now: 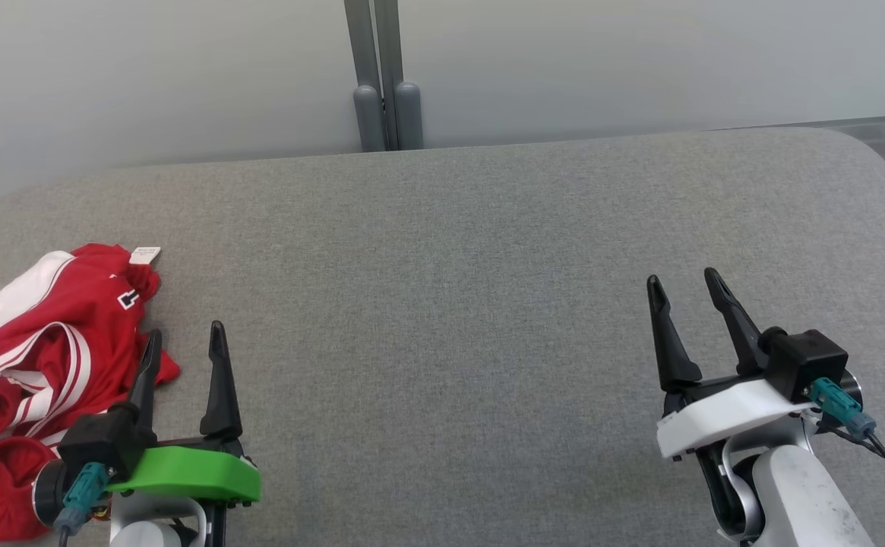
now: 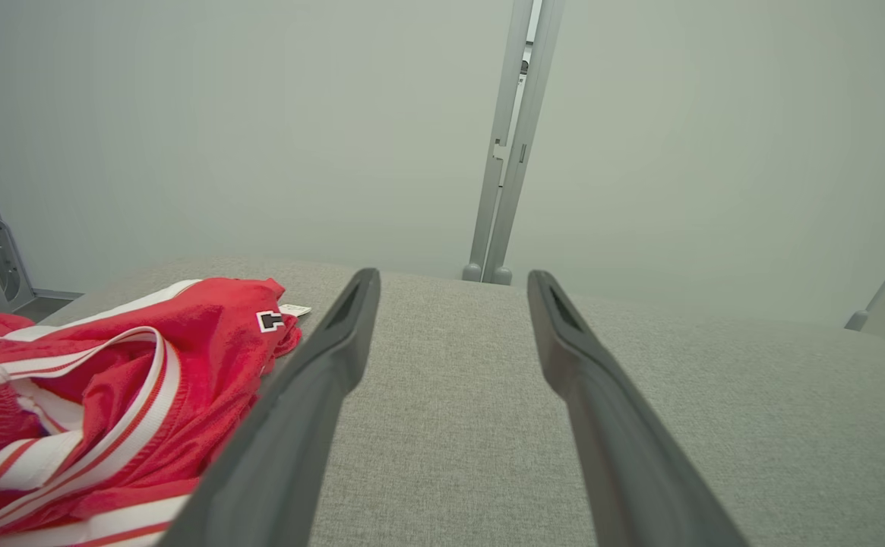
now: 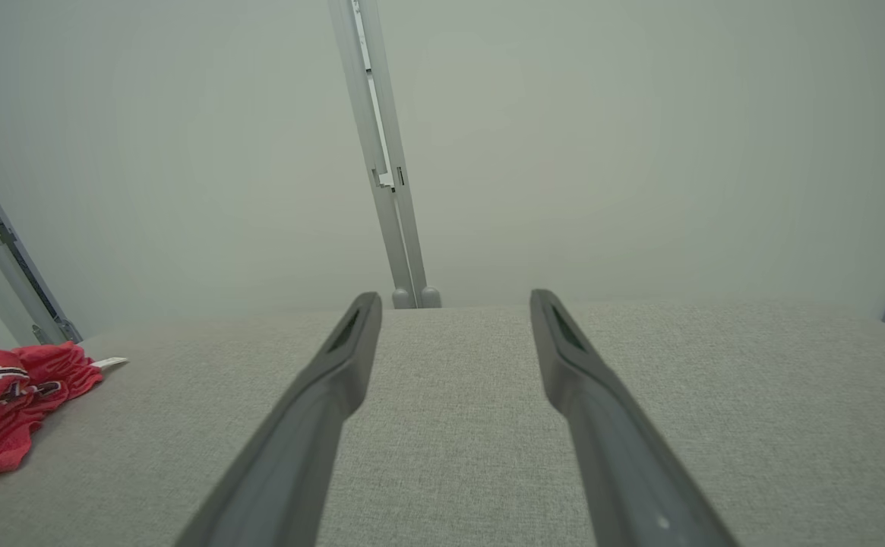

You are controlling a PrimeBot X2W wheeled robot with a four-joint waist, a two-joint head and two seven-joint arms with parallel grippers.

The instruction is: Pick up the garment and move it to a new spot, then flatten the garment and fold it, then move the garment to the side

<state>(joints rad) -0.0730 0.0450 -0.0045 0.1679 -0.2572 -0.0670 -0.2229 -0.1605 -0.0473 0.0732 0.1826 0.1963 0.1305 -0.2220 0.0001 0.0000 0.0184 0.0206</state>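
Red soft garment [image 1: 39, 357] lying bunched just left of my left pincer [image 1: 186, 331], standing wide open, empty. Seeming light, slippery; am choosing nearest thick fold.

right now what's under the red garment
The red garment lies crumpled on the grey table, near its left edge. Anything beneath the heap is hidden by its own folds.

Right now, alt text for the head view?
A crumpled red garment with white stripes lies at the left edge of a grey padded table, just beside the open left gripper. The right gripper, also open and empty, is at the lower right over bare table.
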